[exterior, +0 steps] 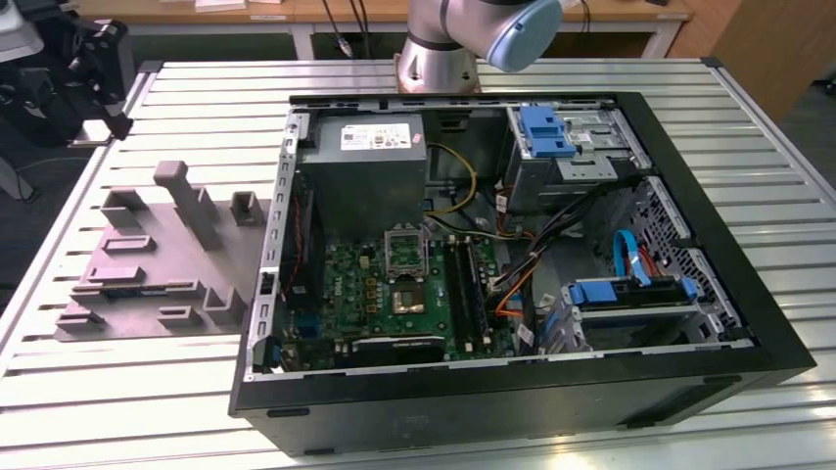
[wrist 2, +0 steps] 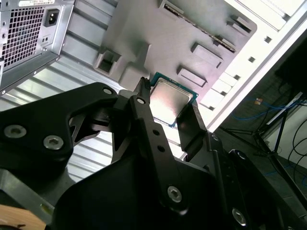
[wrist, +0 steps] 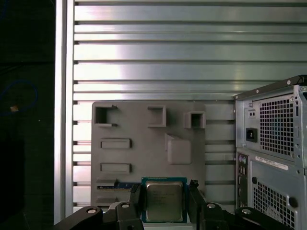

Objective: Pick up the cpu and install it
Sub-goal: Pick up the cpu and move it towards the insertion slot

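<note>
The black two-fingered tool (wrist: 164, 194) is found pressed in on the small, thin, square cpu (wrist 2: 173, 97) with a silvery-grey metal top and a green rim. The cpu is pinched by two opposite edges, one black finger (wrist 2: 144, 103) against each, and its metal top is turned towards both wrist cameras.

In the first wrist view the cpu is seen held clear above the flat grey moulded plastic tray (wrist: 139, 127), over one edge of it. The tray's raised blocks and pockets are seen beneath and beyond the cpu.

In the exterior view the tray is laid on the ribbed aluminium bench (exterior: 523, 73), just beside the black open computer case (exterior: 731, 294), at the exterior view's left of it. A green circuit board (exterior: 372, 294) is seated flat in the floor of the case. A rectangular metal socket frame (exterior: 406, 247) is noted near the middle of the board. The base of the grey and blue robot arm (exterior: 451, 39) is fixed at the far edge of the bench, behind the case.
</note>
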Tool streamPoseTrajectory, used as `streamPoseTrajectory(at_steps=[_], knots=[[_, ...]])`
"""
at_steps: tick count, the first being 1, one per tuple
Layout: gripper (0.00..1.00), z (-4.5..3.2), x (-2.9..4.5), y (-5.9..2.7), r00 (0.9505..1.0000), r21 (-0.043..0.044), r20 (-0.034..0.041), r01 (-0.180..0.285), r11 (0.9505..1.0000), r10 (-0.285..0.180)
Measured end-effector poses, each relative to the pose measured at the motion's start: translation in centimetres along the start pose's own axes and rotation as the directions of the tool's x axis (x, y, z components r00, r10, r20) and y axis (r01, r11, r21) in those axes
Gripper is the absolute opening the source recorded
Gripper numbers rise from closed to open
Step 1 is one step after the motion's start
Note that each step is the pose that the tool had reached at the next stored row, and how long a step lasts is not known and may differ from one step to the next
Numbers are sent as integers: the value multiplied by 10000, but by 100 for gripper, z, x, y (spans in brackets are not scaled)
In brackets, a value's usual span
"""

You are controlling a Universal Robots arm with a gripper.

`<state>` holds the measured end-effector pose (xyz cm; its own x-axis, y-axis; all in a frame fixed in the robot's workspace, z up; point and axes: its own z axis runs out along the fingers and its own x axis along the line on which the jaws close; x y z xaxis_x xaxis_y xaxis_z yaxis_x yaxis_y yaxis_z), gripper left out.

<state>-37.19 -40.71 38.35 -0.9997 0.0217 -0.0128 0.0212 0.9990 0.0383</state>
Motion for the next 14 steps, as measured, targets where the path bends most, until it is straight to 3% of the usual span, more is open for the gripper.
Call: streamPoseTrajectory(at_steps=[14], knots=[[47, 1, -26, 1, 10000, 0, 0, 0, 10000, 0]])
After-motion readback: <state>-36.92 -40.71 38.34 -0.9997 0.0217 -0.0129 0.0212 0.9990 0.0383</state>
